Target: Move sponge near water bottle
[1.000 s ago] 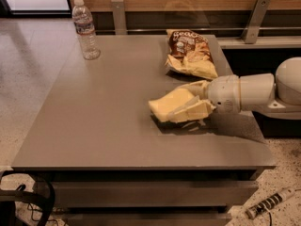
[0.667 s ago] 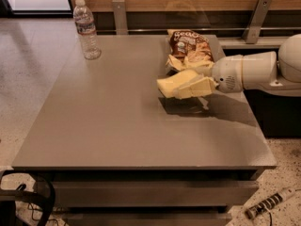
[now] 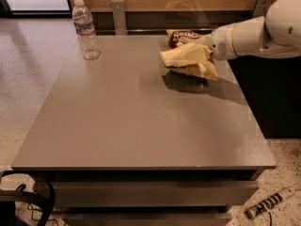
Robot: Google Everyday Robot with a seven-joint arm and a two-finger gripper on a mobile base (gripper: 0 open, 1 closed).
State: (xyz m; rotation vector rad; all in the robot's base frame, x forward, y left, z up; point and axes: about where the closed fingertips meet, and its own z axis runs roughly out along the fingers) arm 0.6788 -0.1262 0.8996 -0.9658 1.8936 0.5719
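Note:
The pale yellow sponge is held in my gripper above the grey table, at its far right, and casts a shadow on the tabletop below. The gripper is shut on the sponge, with the white arm reaching in from the right. The clear water bottle with a white cap stands upright at the table's far left corner, well to the left of the sponge.
A brown chip bag lies at the far right of the table, partly hidden behind the sponge and gripper. A wooden wall and rail run behind the table. A power strip lies on the floor at the lower right.
The gripper has lifted the sponge off the table and carried it up and toward the far side. The bottle and chip bag have not moved.

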